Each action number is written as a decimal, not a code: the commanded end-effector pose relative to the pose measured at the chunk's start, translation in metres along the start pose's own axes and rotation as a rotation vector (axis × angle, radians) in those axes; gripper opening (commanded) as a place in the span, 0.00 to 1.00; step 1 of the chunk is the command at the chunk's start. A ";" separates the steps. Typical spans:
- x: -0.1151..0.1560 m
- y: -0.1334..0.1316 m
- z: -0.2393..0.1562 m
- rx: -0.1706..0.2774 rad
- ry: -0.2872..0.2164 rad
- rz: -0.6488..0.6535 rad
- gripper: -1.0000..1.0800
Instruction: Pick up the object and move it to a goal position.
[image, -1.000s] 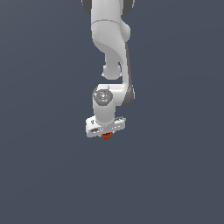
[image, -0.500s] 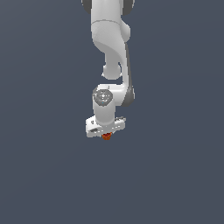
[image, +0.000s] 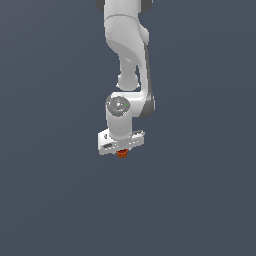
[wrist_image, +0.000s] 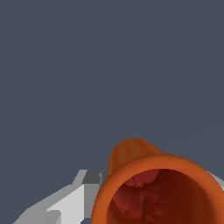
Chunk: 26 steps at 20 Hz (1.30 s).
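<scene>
- Judging from how things lie, the pick-up looks done: the cup (image: 121, 153) sits right under the gripper (image: 121, 151), tucked between its fingers, with only a sliver of orange-red peeking out below the gripper body in the exterior view.
- In the wrist view the cup (wrist_image: 157, 188) fills the lower part of the picture, its wide rim toward the camera, the dark red inside showing and the narrower end pointing away; one grey finger (wrist_image: 74, 197) lies against its side and a corner of the other shows past the rim.
- The gripper reads as closed on the cup, holding it by its sides, though the contact itself is mostly hidden by the rim.
- The arm (image: 127, 55) comes down from the top edge of the exterior view, with the wrist bent so the gripper points down.
- What is left is the carry to the goal. No goal marker shows in either picture, so I cannot say how near the cup is to it, nor whether the cup is clear of the plain grey surface.
- Against the exterior pictures from a second and half a second back, arm, gripper and cup have shifted slightly but visibly up the picture, the arm's upper joints most clearly.
</scene>
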<state>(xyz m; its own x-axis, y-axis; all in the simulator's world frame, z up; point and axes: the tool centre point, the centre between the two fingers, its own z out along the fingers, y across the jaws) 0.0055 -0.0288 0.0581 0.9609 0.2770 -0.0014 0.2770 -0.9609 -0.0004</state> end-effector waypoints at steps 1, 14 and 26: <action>0.000 -0.001 -0.014 -0.001 0.002 0.000 0.00; -0.007 -0.018 -0.143 -0.001 0.002 0.000 0.00; -0.012 -0.035 -0.283 -0.001 0.002 0.000 0.00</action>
<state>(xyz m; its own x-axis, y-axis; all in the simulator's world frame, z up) -0.0136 -0.0007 0.3239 0.9607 0.2775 0.0006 0.2775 -0.9607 0.0007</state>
